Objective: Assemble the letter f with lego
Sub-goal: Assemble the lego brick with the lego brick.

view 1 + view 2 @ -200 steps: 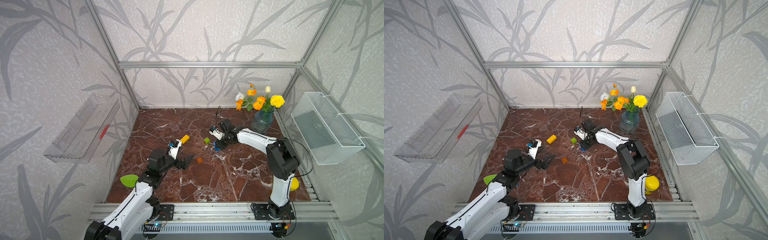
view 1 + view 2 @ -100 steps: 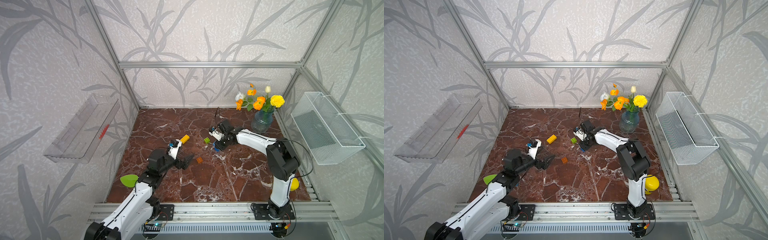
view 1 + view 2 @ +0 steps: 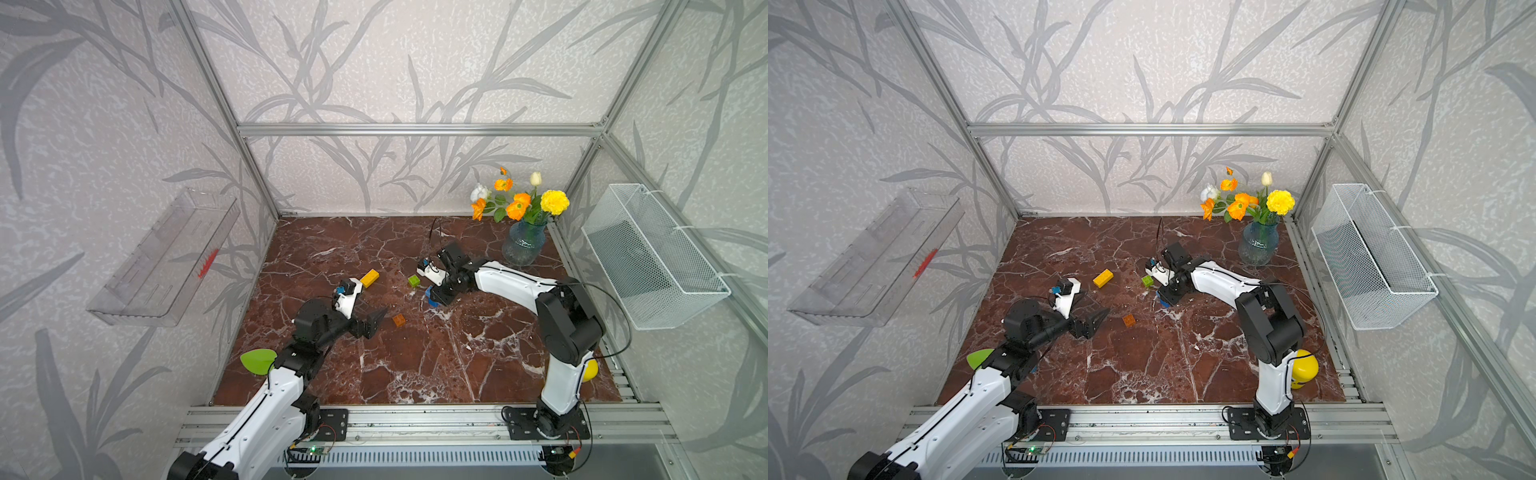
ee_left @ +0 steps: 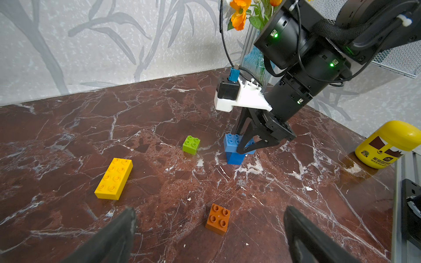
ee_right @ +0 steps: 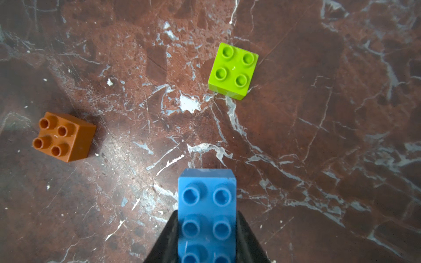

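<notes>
Left to right: left tool hangs wide open and empty well above the desk, with the orange brick loose on the marble just ahead of its fingers. Long yellow brick lies flat, studs up, further back on that side, well apart from the rest. Green brick sits studs up on its own, near the blue pair but not touching. Right tool is clamped narrow on the long blue brick, fingers on its two long sides. In the left wrist view that brick appears to rest on top of the small blue brick. I can't tell whether the studs are fully seated. Yellow bottle at the desk's right edge is not part of this. What changed over the last second: practically nothing. Both arms and the bricks sit where they were in the earlier top views, and the right tool's grip hasn't widened. I read that as a dwell on the press, not a transit: the blue-on-blue base is being seated or is about to be let go. So the letter f is only at its first joint, with green, orange and yellow all unplaced.
</notes>
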Robot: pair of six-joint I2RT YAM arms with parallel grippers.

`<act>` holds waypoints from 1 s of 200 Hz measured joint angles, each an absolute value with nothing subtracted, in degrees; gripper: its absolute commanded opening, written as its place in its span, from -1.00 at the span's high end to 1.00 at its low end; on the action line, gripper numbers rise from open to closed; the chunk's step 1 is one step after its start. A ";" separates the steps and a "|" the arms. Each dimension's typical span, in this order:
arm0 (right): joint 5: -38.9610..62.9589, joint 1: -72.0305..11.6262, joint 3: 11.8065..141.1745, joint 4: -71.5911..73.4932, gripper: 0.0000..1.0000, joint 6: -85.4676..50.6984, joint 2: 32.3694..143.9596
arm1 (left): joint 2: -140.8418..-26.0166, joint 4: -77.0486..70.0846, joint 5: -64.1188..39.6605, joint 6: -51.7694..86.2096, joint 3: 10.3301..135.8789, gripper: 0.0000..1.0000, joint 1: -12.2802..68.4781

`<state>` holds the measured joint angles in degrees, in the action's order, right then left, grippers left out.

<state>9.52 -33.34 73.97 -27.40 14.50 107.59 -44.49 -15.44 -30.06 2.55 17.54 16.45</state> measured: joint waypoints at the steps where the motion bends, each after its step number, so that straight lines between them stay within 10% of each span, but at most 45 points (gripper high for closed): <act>1: 9.52 -33.34 73.93 -27.40 0.54 14.48 107.55 | -44.49 -15.44 -30.04 2.57 17.54 -0.99 16.45; 200: 9.32 -33.65 73.25 -30.33 -0.15 11.55 105.08 | -45.89 -15.44 -30.11 2.55 17.54 -0.99 16.45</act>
<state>9.32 -33.65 73.25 -30.33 11.55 105.08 -45.89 -15.44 -30.11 2.55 17.54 16.45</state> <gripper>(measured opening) 0.568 0.993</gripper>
